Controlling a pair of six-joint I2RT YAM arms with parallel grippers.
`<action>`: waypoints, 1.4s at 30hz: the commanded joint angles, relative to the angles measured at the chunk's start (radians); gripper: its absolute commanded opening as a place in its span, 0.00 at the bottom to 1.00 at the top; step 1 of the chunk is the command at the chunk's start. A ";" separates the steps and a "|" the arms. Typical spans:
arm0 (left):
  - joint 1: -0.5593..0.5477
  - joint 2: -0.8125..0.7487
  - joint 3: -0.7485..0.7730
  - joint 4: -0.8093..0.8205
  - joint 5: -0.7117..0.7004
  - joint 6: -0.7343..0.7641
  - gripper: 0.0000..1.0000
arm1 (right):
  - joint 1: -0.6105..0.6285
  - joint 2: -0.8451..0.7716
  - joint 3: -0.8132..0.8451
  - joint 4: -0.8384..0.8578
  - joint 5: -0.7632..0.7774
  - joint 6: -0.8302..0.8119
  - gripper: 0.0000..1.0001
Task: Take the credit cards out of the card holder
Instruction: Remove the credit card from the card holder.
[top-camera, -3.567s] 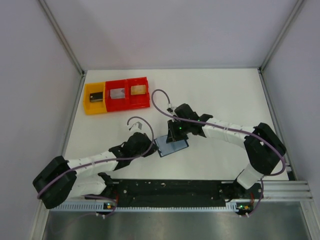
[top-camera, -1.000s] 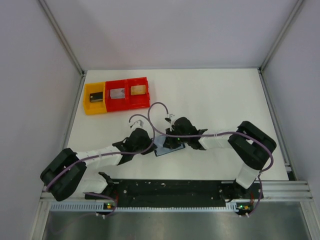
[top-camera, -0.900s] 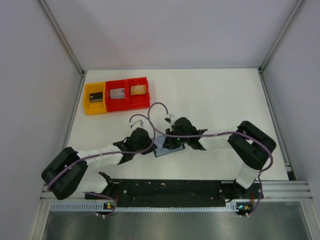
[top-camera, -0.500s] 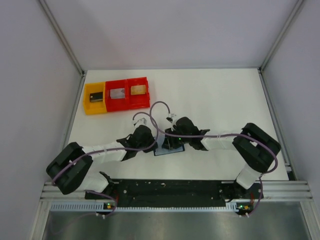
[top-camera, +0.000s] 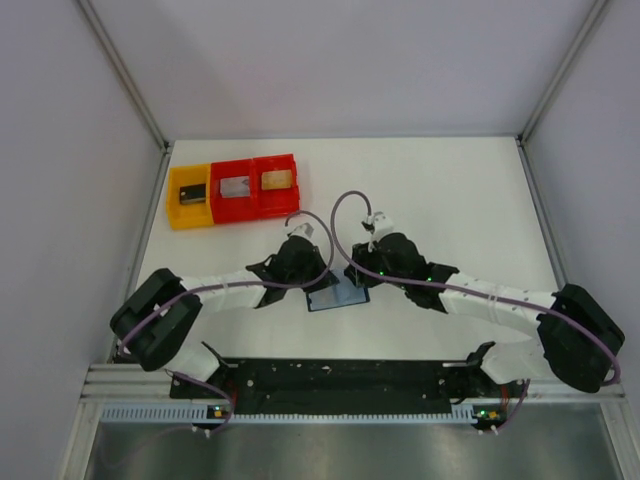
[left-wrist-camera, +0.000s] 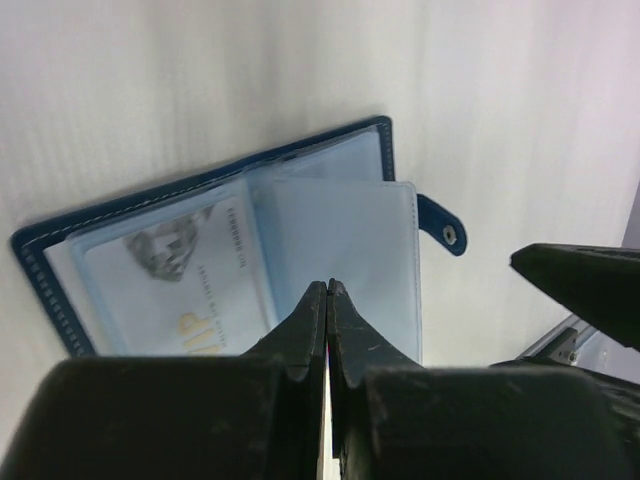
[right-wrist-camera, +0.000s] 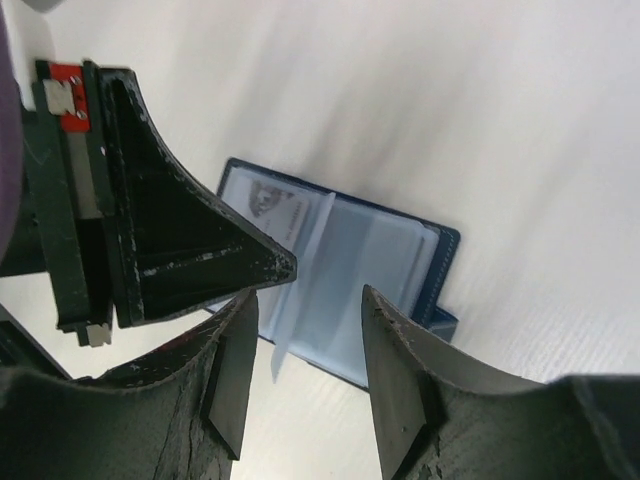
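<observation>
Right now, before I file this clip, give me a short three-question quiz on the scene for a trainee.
1. True or false: the card holder lies folded shut.
2. Which gripper is shut? A) left gripper B) right gripper C) both
3. In the top view, what colour is the bin at the left end of the row?
Key: 1 false; it lies open, with a printed card showing in one sleeve. 2 A; the right gripper's jaws stand apart near the card holder. 3 yellow.

The card holder (left-wrist-camera: 230, 250) has a matt stitched leather-like cover and glossy clear plastic sleeves (left-wrist-camera: 345, 235).
</observation>
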 joint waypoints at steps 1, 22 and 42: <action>-0.016 0.060 0.083 0.068 0.063 0.020 0.00 | -0.006 -0.052 -0.032 -0.012 0.065 0.016 0.45; 0.033 -0.090 0.130 -0.136 -0.041 0.110 0.00 | -0.079 0.067 0.051 0.027 -0.271 0.056 0.27; 0.116 -0.061 -0.080 -0.096 0.088 0.135 0.00 | -0.170 0.412 0.085 0.264 -0.518 0.272 0.19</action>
